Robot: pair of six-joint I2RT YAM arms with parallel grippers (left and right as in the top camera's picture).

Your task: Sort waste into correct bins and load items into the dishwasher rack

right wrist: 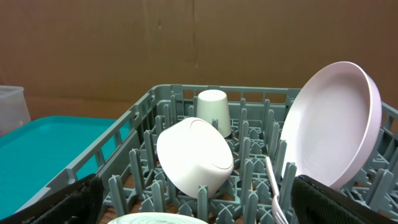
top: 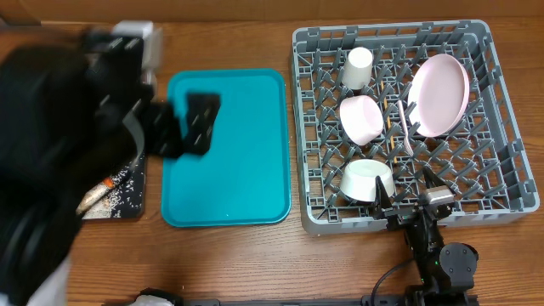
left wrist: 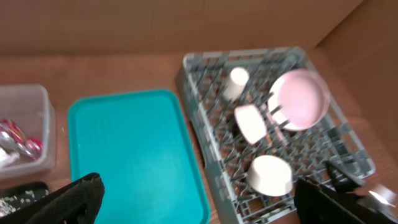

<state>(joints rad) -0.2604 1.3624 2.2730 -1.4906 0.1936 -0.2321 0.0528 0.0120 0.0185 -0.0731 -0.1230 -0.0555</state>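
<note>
The left arm (top: pixel 51 144) is looming closest to the overhead camera, a blurred black mass over the desk's left edge. The left gripper (top: pixel 197 123) is hanging over the far left part of the teal serving tray (top: pixel 238 170), jaws standing wide apart and holding nothing. The right gripper (top: pixel 410 200) is hovering at the near edge of the dishwasher rack (top: pixel 476 170), jaws likewise spread and empty.

The rack, on the desk's right side, is carrying a cup (top: pixel 358 66), a pink bowl (top: pixel 361 117), a white bowl (top: pixel 367 178) and a plate (top: pixel 439 93) standing on edge. The teal tray is showing bare.

The black tray (top: pixel 127 208) with food scraps and the clear tub (left wrist: pixel 25 112) with the red wrapper (left wrist: pixel 18 140) are lying left of the left gripper. I am judging that arm nearer the bins, and the right arm nearer the rack.
</note>
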